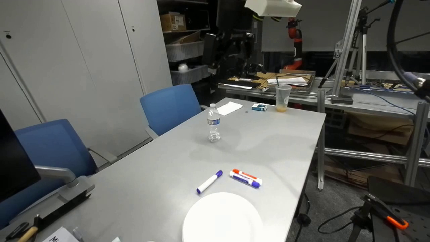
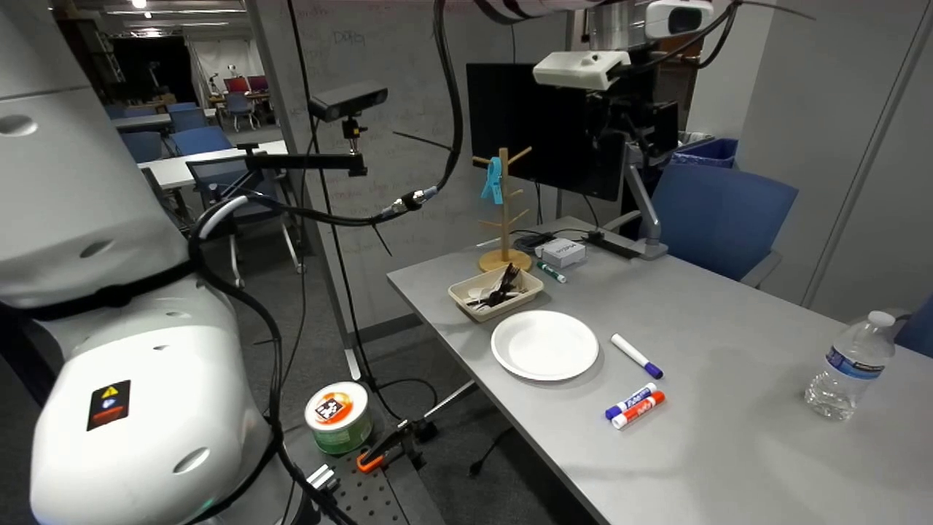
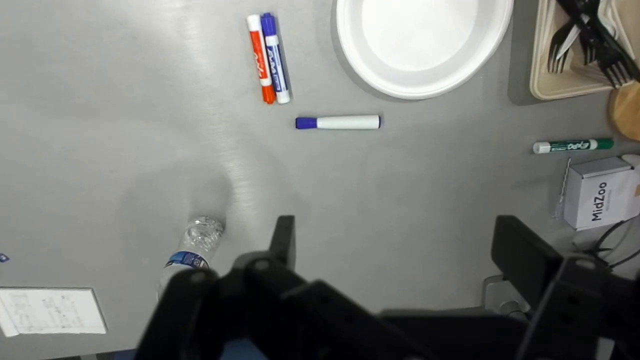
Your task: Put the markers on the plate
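Observation:
A white marker with a purple-blue cap (image 3: pixel 347 122) lies beside the white plate (image 3: pixel 425 30); it also shows in both exterior views (image 1: pixel 209 183) (image 2: pixel 635 356). A red-labelled marker (image 3: pixel 260 55) and a blue-labelled marker (image 3: pixel 276 62) lie side by side, touching; the pair's red one shows in an exterior view (image 2: pixel 640 410). The plate is bare, upright and flat on the table in an exterior view (image 2: pixel 545 345); an exterior view cuts off its near edge (image 1: pixel 221 218). My gripper (image 3: pixel 395 235) is open and empty, well above the table in an exterior view (image 2: pixel 634 135).
A clear water bottle (image 2: pixel 849 368) stands on the table, partly behind a finger in the wrist view (image 3: pixel 192 250). A cutlery tray (image 2: pixel 474 310), a wooden stand (image 2: pixel 504 259), a green marker (image 3: pixel 572 146) and a white box (image 3: pixel 602 195) are beyond the plate. A cup (image 1: pixel 283 97) stands farther off.

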Motion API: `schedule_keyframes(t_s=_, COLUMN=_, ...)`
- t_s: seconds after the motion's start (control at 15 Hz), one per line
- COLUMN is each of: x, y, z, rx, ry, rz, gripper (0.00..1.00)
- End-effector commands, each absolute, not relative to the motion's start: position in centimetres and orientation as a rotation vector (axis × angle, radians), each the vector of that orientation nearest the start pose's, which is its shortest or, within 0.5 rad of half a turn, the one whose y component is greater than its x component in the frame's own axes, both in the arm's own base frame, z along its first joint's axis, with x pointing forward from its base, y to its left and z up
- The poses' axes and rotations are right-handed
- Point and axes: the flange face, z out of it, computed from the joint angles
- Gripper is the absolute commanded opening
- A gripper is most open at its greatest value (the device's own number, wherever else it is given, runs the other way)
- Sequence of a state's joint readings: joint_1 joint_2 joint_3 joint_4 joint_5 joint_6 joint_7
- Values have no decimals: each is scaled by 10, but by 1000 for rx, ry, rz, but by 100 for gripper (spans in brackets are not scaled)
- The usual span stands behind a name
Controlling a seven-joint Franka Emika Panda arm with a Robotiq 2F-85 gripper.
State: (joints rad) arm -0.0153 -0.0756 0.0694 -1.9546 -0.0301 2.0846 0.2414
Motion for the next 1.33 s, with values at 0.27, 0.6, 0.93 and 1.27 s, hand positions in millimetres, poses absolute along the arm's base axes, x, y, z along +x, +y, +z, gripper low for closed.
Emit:
schedule_keyframes(t_s=0.27, x=562, y=25, z=535, rx=-3112, ry=285, rz=-338, gripper=100)
schedule_keyframes(t_s=0.6, x=556, y=-5, z=496, rx=-3109, ry=339, rz=-267, gripper=100)
schedule_keyframes(t_s=0.93, x=555, y=-40, z=421, rx=-3114, ry=452, rz=-140, gripper=100)
schedule_keyframes(t_s=1.27, x=560, y=-45, z=370, rx=-3115, ry=528, rz=-7, gripper=100)
